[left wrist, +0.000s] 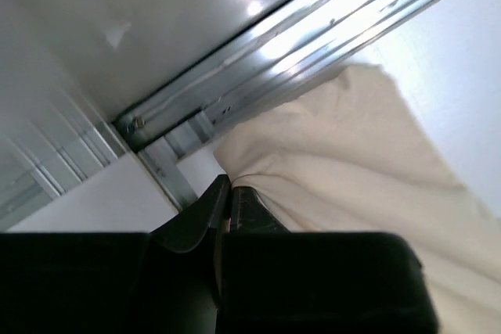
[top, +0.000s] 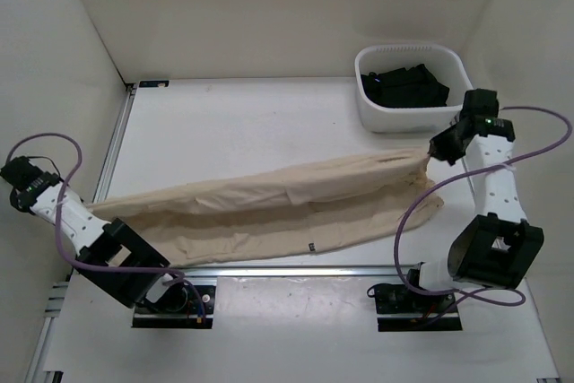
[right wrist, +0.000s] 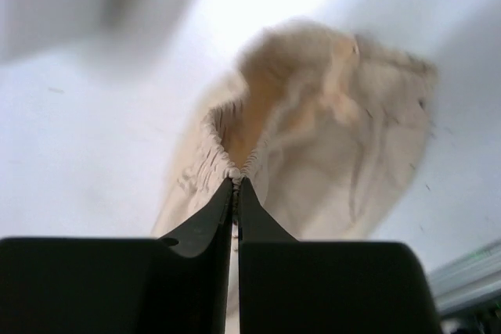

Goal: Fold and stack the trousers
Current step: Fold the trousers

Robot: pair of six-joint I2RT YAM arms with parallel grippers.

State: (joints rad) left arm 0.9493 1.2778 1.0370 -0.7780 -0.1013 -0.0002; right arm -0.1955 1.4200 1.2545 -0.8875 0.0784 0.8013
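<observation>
Trousers (top: 269,208) stretched lengthwise across middle of top view, lower left to upper right. Left gripper (left wrist: 227,193) pinching waist end; right gripper (right wrist: 236,185) pinching gathered leg end. Step, likely: laying flat before fold. Next: lay lifted long edge over front layer, edges aligned.

Top external: set high above and behind the arm bases, looking down on the whole table (top: 269,114). Left wrist: very close, looking out past the left gripper (left wrist: 227,190) toward a metal rail (left wrist: 313,44) across the upper frame. Right wrist: equally close, looking past the right gripper (right wrist: 236,185). Shared by all three: the trousers (top: 287,199).
</observation>
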